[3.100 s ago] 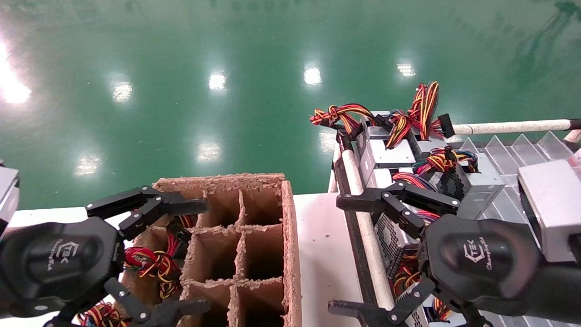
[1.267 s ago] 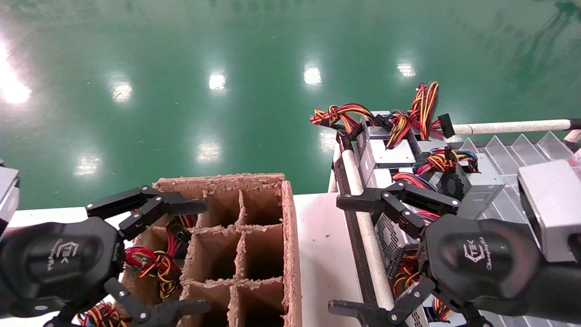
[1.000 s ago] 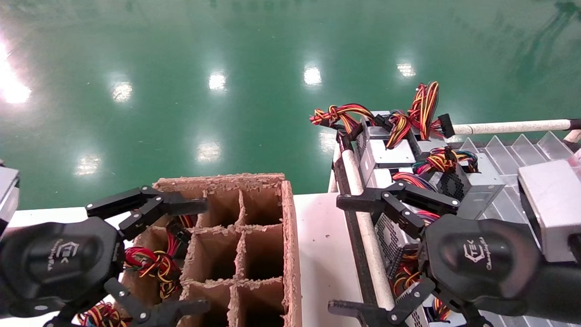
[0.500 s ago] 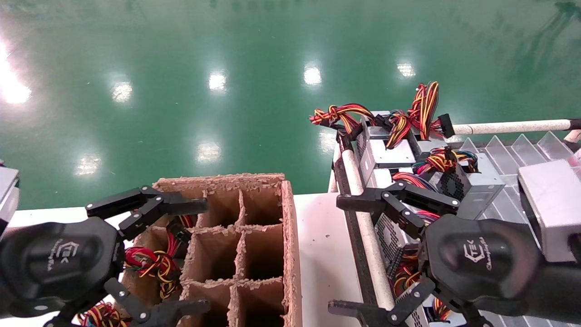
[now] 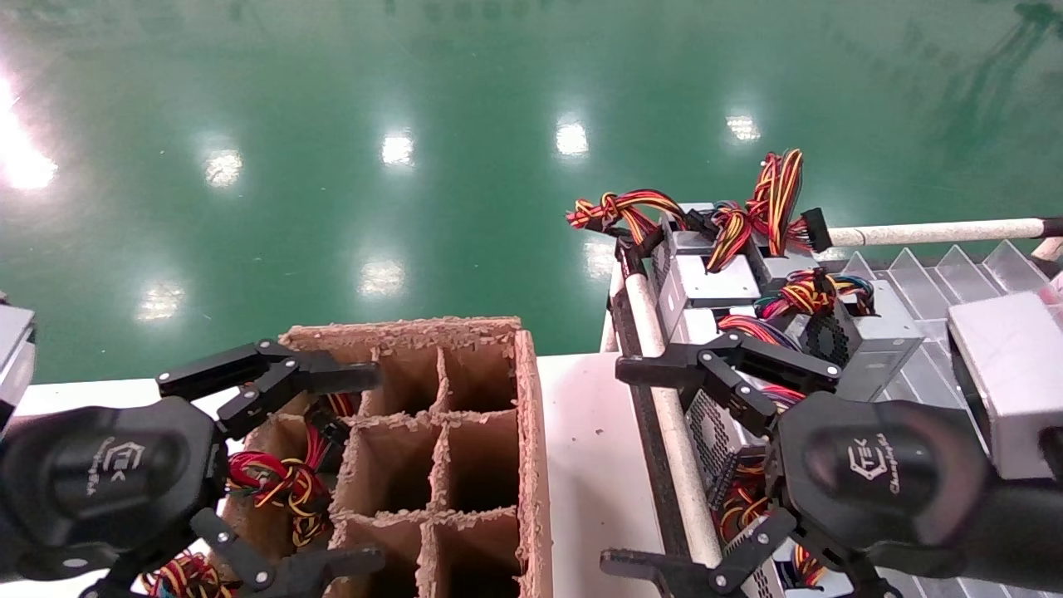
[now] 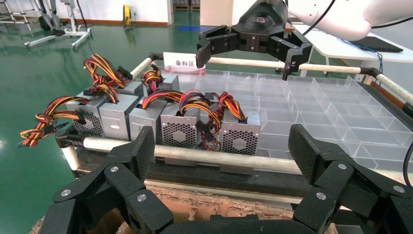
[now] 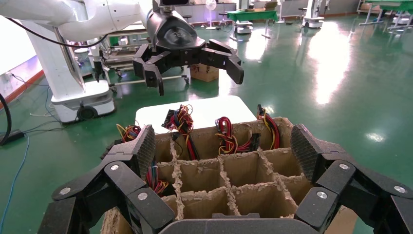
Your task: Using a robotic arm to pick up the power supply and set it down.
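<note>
The right gripper [image 5: 644,465] hangs spread wide above the nearest power supply [image 5: 714,432] in the tray [image 5: 955,266]. The left gripper [image 5: 365,469], also spread, waits over the cardboard box [image 5: 531,432].

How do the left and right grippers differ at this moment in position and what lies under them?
The left gripper hangs over the cardboard divider box, where wire bundles already fill some cells; the right gripper hangs over the row of power supplies on the clear tray. The left sits at the box's left cells, the right at the tray's near rail. Both are open and empty.
</note>
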Available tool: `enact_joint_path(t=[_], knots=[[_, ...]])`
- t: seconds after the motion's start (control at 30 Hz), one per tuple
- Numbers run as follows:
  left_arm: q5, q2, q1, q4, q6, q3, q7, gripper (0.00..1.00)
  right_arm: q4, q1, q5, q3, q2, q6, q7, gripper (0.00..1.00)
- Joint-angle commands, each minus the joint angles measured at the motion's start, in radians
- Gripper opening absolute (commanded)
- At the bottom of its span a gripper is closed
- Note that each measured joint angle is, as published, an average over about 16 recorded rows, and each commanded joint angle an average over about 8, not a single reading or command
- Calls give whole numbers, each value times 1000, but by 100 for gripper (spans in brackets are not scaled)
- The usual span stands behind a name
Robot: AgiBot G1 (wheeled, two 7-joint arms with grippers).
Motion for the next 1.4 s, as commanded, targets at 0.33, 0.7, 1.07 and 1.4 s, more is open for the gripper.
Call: enact_joint_path(t=[0.33,0.7,1.07,1.4], knots=[[0,0,0,0,0,0,0,0,-6,-5,2,-1,-6,-4,-4,100],[0,0,0,0,0,0,0,0,-218,8,-53,-70,-147,-71,-161,100],[0,0,0,0,0,0,0,0,-393,102,-131,-226,-328,-90,-280,100],[0,0,0,0,0,0,0,0,-457,133,-139,-393,-467,-92,-320,100]])
